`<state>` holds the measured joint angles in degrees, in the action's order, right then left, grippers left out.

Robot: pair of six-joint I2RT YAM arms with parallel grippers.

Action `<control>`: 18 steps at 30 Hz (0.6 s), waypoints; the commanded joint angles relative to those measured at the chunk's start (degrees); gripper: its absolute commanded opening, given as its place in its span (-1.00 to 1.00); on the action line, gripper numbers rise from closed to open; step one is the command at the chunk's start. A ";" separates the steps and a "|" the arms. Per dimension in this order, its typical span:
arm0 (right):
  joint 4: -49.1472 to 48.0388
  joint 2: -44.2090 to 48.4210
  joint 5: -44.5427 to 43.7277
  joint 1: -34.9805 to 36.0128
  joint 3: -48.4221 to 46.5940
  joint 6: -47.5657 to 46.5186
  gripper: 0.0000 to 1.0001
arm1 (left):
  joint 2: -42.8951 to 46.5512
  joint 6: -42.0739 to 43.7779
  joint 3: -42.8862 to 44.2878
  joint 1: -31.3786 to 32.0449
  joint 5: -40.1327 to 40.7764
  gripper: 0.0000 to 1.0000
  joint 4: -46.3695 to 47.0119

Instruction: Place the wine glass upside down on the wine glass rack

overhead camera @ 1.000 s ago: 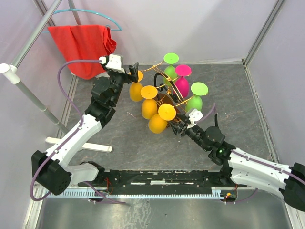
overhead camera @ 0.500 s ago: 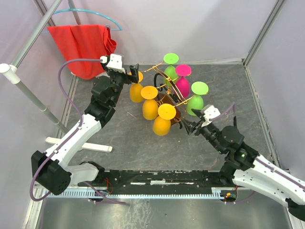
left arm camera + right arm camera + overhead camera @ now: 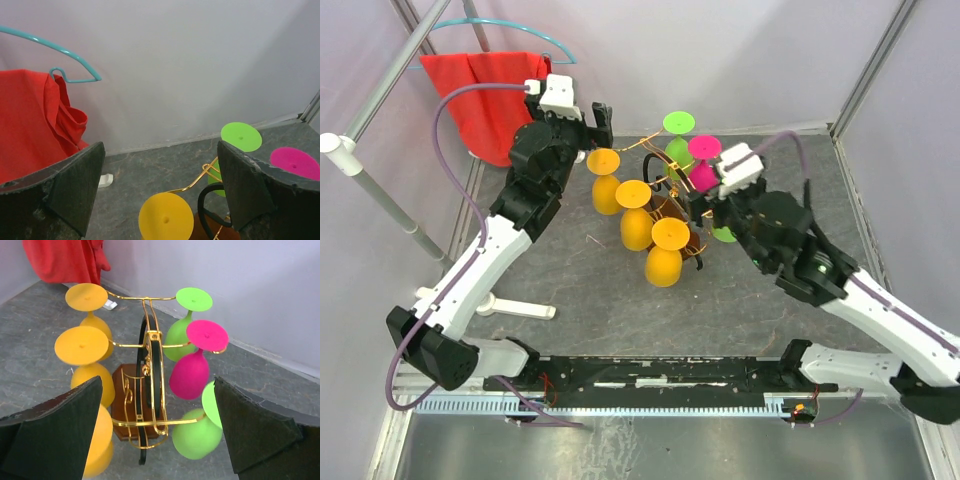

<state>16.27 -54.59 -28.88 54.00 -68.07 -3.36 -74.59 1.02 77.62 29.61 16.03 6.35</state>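
Note:
The wine glass rack [image 3: 672,208], gold wire on a brown wooden base [image 3: 125,400], stands mid-table. Several wine glasses hang upside down on it. On its left are three yellow ones, the nearest [image 3: 665,256] lowest on its arm. On the right hang a pink one [image 3: 189,374] and two green ones [image 3: 197,437]. Neither gripper touches a glass. My left gripper [image 3: 600,122] is open above and behind the far yellow glass [image 3: 166,218]. My right gripper [image 3: 698,208] is open, raised over the rack's right side, partly hiding the near green glass from above.
A red cloth [image 3: 495,95] hangs on a teal hanger [image 3: 545,40] at the back left, close behind my left arm. A grey pole [image 3: 380,195] with a white foot [image 3: 520,305] runs down the left side. Enclosure walls border the dark mat [image 3: 800,180].
My right gripper has let go beside the lowest yellow glass, opened wide and pulled back and up. My left gripper has lifted away from the far yellow glass and opened slightly more.

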 commanded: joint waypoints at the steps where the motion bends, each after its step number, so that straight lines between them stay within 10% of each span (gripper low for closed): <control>1: 0.70 -7.15 -3.05 0.01 -8.16 -1.67 1.00 | -2.79 -1.77 6.77 -0.13 2.25 0.98 -7.41; 18: 3.09 -15.46 5.94 -10.90 -17.23 2.70 1.00 | -2.27 -2.64 5.48 -0.03 7.48 0.98 -6.53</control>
<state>20.80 -70.46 -24.93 43.70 -83.55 -2.20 -78.39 0.78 83.07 29.61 19.49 -2.87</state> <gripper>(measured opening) 0.998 0.990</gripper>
